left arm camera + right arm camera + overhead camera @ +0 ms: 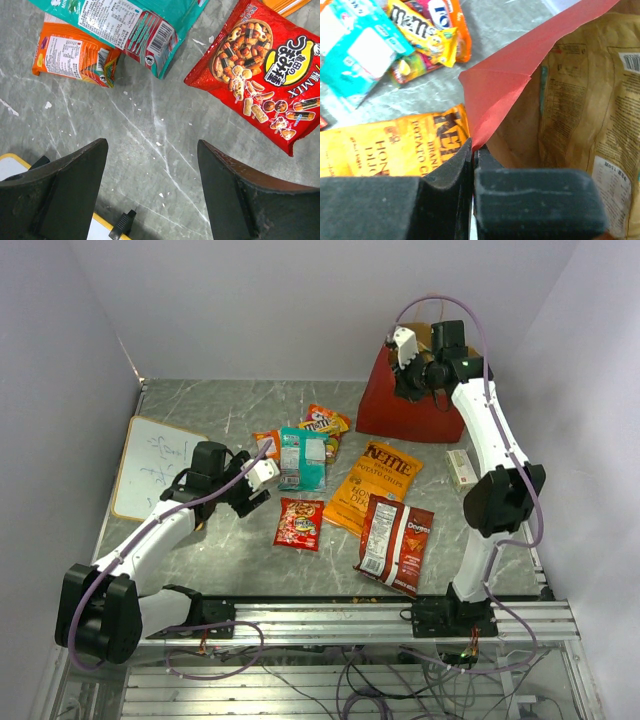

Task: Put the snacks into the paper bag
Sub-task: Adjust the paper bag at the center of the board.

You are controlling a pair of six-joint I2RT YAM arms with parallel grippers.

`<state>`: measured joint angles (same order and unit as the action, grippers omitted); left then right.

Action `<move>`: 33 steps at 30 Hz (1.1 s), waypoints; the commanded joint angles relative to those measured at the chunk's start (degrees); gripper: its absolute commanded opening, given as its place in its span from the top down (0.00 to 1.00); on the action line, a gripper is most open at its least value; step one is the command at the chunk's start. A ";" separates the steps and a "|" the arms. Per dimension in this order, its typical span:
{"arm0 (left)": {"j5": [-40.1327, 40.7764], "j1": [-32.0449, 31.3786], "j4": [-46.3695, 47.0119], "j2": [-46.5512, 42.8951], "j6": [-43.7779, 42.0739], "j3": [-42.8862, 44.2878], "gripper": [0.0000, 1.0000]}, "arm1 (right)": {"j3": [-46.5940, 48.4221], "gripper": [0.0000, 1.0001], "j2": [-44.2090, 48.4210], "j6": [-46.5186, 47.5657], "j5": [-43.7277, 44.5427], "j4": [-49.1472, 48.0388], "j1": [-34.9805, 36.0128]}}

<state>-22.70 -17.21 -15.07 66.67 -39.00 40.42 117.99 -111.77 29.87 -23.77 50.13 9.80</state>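
Grey marbled tabletop (200, 410), plain white walls all round. In the overhead view there's a small whiteboard (155, 465) over at 9 o'clock, which isn't part of the job. Just right of it the left end effector (152, 165) hangs low over bare tabletop, fingers spread wide with nothing between them. My guess is it's lining up on a pack. From its own camera an orange pack (75, 57) sits at 11 o'clock, the teal pack (130, 25) at 12 and a red rice-cracker mix pack (260, 70) at 2.

In the middle of the tabletop are the M&M's pack (325, 426), the big Kettle chip bag (373, 485) and, around 5 o'clock, the Doritos bag (395, 543). They're all lying flat and all outside the bag. A small white box (461, 468) sits at 3 o'clock.

The red paper bag (400, 410) stands at 1 o'clock, and the right end effector (472, 150) is clamped shut on its rim, probably to keep the mouth open for loading. One tan packet (590, 100) is already inside.
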 commanded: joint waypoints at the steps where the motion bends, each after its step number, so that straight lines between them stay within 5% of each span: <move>1: -0.50 -0.48 0.62 -0.69 0.56 0.51 0.17 | -5.76 1.00 7.50 -3.01 -0.31 -4.12 3.41; 14: -0.46 -0.17 0.42 -1.13 0.68 0.62 0.17 | -14.77 1.00 11.49 -7.91 9.27 -7.19 10.61; 24: -0.91 0.16 0.55 -1.35 0.64 0.45 0.17 | -10.08 0.75 7.94 -8.64 15.11 -5.70 10.59; 33: -1.24 0.60 0.83 -2.18 0.30 0.03 0.16 | -7.00 0.63 4.50 -8.59 19.83 -6.94 10.52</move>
<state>-22.70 -17.02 -15.07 65.84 -38.94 40.40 108.73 -105.51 21.85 -7.42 44.12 20.36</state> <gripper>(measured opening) 0.832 0.343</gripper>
